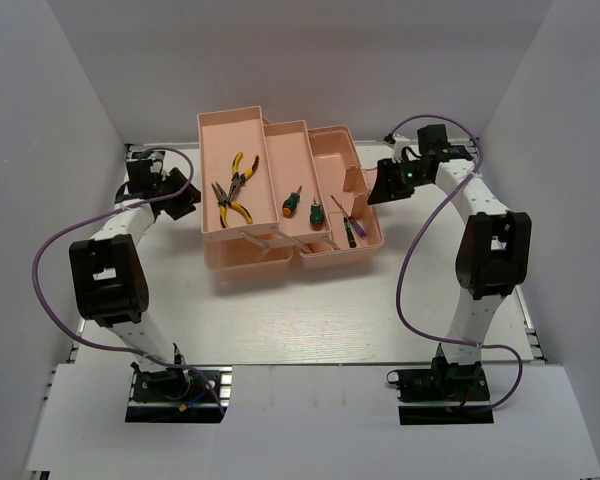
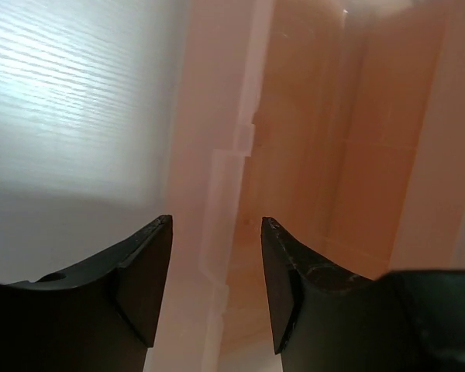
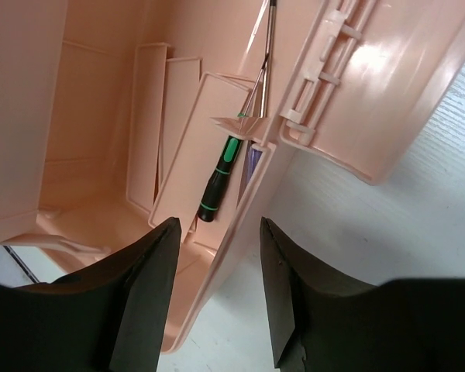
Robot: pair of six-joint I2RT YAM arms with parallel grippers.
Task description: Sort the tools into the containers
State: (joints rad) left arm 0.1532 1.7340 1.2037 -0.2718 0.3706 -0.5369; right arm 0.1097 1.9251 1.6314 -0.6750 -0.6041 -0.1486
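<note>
The salmon-pink toolbox [image 1: 325, 150] stands open at the table's middle. Two yellow-and-black pliers [image 1: 237, 187] lie in its left tray. Two stubby green screwdrivers [image 1: 293, 203] [image 1: 317, 212] lie in the middle tray. The thin dark green screwdriver [image 1: 346, 222] lies in the right compartment and also shows in the right wrist view [image 3: 219, 182]. My left gripper [image 1: 187, 198] [image 2: 217, 232] is open and empty against the toolbox's left wall [image 2: 217, 147]. My right gripper [image 1: 379, 188] [image 3: 217, 232] is open and empty, its jaws on either side of the toolbox's right wall [image 3: 244, 232].
A rounded flap [image 3: 387, 101] hangs open on the toolbox's right side, over the white table [image 1: 300, 320]. A purplish handle [image 3: 250, 164] lies next to the thin screwdriver. White walls enclose the table at the left, right and back.
</note>
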